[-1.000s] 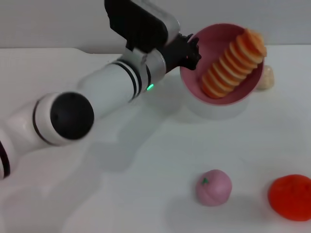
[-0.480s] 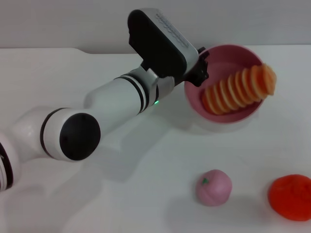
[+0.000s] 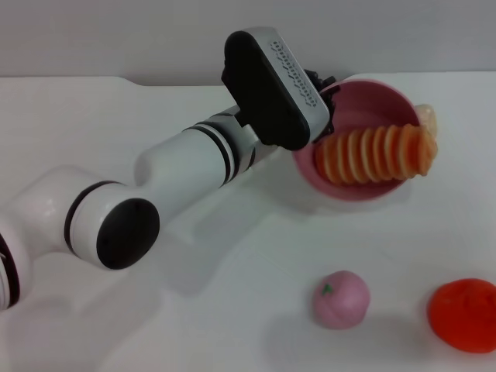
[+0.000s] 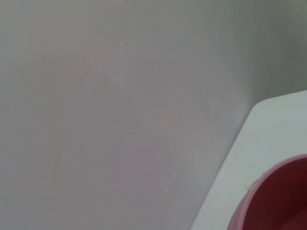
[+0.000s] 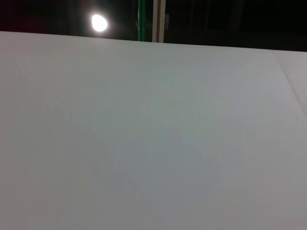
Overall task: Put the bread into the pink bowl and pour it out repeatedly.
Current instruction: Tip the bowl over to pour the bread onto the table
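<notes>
Where the white table (image 3: 155,325) runs back to a plain grey wall (image 3: 116,35), the left gripper (image 3: 325,97) is at the far-left rim of the bowl (image 3: 372,108), which sits tipped with its mouth turned toward the camera. Its jaws are closed on the rim. The bread (image 3: 376,155) lies inside the bowl, its long axis running left to right in the head view, ridged orange-and-cream side facing out, its right end reaching past the bowl's right rim. A small beige lump (image 3: 427,118) peeks out just behind the bowl's right edge. A pink ball (image 3: 341,299) with a green stem and an orange fruit (image 3: 463,315) rest on the table nearer the camera, well apart from the bowl. The right wrist view shows a plain pale wall with a dark room and a bright lamp above it; the right gripper is not seen.
</notes>
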You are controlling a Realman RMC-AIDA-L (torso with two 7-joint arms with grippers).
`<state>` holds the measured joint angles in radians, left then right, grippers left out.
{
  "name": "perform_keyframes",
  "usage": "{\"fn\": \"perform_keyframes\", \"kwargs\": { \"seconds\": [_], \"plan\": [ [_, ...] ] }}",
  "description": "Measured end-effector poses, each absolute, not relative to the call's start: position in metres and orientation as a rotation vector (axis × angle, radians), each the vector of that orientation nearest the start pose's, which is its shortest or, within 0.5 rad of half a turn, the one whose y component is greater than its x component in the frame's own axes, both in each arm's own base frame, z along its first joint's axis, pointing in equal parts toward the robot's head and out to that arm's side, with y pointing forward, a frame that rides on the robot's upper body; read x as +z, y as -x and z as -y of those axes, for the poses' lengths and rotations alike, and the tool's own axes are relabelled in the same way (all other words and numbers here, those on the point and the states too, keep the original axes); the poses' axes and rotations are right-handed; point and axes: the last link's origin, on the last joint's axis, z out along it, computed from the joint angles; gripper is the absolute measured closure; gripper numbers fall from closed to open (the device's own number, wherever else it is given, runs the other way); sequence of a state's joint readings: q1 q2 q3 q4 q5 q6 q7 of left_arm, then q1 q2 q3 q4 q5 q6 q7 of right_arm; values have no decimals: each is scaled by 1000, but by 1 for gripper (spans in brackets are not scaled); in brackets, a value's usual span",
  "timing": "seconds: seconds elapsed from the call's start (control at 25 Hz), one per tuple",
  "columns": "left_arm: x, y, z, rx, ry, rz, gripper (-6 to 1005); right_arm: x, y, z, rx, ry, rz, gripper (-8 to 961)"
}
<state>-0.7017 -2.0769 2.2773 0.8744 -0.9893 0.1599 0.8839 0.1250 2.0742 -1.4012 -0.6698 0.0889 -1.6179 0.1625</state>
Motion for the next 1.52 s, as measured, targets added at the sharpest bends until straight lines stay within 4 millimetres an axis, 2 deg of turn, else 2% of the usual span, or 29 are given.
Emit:
{"fn": "perform_keyframes", "kwargs": {
  "seconds": [0.28, 0.56, 0.88, 1.32, 1.52],
  "plan": [
    [-130, 102, -385, -300, 2217, -256, 965, 129, -279, -268, 1064, 1090, 132, 612],
    [-121, 98, -379, -406, 2103, -309, 965, 129, -278, -268, 1069, 1087, 139, 612],
    [-121, 92, -368, -471, 2060, -361, 965, 128, -275, -268, 1087, 1092, 153, 611],
    [-122, 90, -366, -482, 2067, -358, 965, 125, -270, -270, 1104, 1104, 158, 611],
    [-116, 88, -375, -500, 2051, -302, 965, 123, -270, -270, 1104, 1114, 151, 610]
  ]
}}
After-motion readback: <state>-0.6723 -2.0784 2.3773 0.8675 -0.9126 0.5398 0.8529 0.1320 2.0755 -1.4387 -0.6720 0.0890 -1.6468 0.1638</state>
